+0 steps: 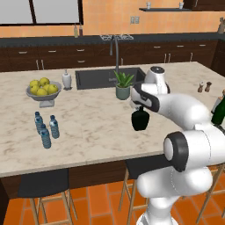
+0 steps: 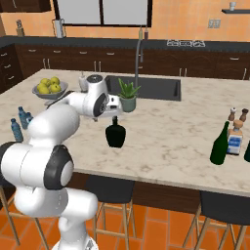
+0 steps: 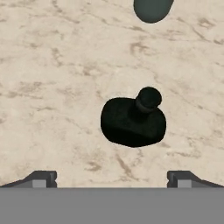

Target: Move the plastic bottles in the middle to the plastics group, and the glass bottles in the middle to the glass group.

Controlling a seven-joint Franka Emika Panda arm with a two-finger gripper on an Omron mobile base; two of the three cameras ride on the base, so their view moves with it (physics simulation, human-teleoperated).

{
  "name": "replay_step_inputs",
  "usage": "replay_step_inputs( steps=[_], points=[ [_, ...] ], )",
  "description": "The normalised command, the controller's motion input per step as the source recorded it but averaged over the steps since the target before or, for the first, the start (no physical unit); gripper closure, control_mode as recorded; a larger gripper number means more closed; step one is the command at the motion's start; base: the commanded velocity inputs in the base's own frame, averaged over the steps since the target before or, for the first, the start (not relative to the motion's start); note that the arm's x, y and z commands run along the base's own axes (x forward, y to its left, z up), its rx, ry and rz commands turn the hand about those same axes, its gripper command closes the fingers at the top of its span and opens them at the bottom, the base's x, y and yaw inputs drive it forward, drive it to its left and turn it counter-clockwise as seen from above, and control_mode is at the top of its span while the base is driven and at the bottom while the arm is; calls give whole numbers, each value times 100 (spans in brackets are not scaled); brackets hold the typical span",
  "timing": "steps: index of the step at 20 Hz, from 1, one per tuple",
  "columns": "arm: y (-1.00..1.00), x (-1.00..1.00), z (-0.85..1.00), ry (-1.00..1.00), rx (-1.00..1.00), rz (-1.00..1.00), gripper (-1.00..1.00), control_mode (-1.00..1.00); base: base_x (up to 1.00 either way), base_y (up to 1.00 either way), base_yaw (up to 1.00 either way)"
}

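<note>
A squat black flask [image 1: 140, 119] [image 2: 115, 135] [image 3: 133, 120] with a short neck and stopper stands upright in the middle of the marble island. My gripper [image 1: 139, 107] [image 2: 115, 117] [image 3: 111, 179] hangs just above it, pointing down, open, with nothing between its fingers. The plastics group [image 1: 46, 127] [image 2: 19, 119], small clear bottles with blue labels and caps, stands near the left end. A tall dark green bottle [image 1: 218, 110] [image 2: 219, 144] stands at the right end beside a blue-labelled bottle [image 2: 235, 139], the glass group. No plastic bottles are in the middle.
A potted plant [image 1: 123, 90] [image 2: 128, 100] [image 3: 151, 8] stands just behind the flask, in front of the sink [image 1: 105, 77]. A bowl of lemons [image 1: 42, 90] [image 2: 50, 88] and a white soap dispenser [image 1: 66, 80] sit back left. Salt and pepper shakers [image 1: 204, 86] [image 2: 238, 114] stand at the right.
</note>
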Motion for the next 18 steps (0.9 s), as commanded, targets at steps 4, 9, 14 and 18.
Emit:
replay_step_inputs(
  steps=[4,9,14,18],
  points=[
    [-7,28,-4,8,0,-11,-100,-100,0,0,0],
    [-14,12,-23,11,1,-2,-100,-100,0,0,0],
    [-2,10,-38,-10,1,0,-100,-100,0,0,0],
    [0,0,-16,-7,0,0,-100,-100,0,0,0]
  ],
)
